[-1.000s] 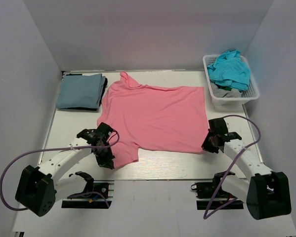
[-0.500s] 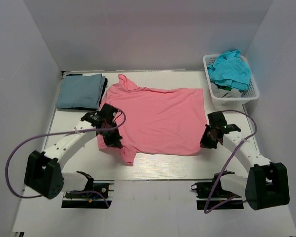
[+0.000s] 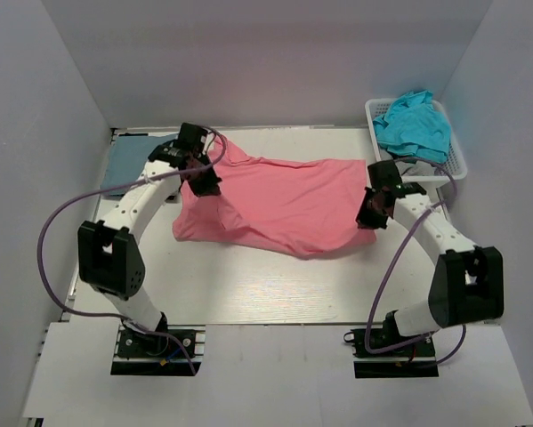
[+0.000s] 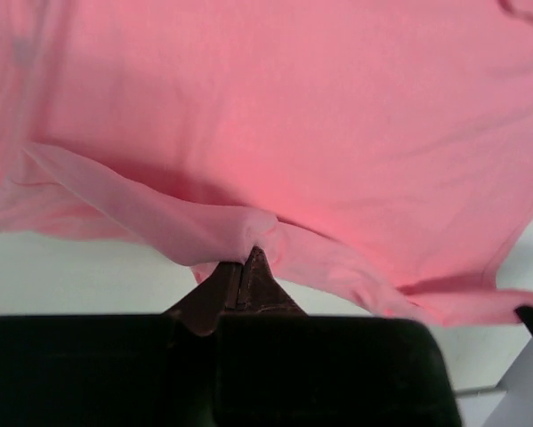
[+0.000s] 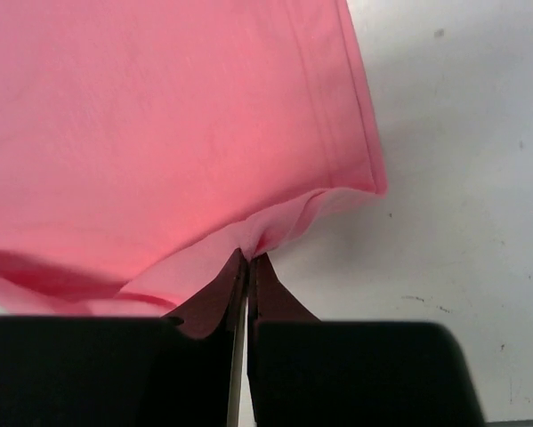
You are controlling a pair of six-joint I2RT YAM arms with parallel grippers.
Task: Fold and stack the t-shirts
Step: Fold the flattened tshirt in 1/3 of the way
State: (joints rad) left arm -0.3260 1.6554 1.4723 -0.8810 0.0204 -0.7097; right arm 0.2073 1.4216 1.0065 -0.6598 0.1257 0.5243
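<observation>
The salmon-pink t-shirt (image 3: 279, 200) lies across the middle of the table, its near half lifted and doubled toward the back. My left gripper (image 3: 204, 182) is shut on the shirt's left hem fold (image 4: 248, 236), up by the collar end. On the right side my right gripper (image 3: 370, 213) is shut on a pinch of the pink hem (image 5: 266, 233). A folded grey-blue t-shirt (image 3: 128, 160) lies at the back left, partly hidden behind my left arm. A teal t-shirt (image 3: 415, 124) is heaped in the white basket (image 3: 446, 171), with a grey one (image 3: 415, 165) under it.
The white lattice basket stands at the back right, close to my right arm. Grey walls close in the table on the left, back and right. Bare table (image 3: 275, 289) shows in front of the pink shirt.
Both grippers have carried the pink shirt's near edge away from the arms' bases toward the back of the table, so the near half now drapes over the far half. The left arm reached furthest.
</observation>
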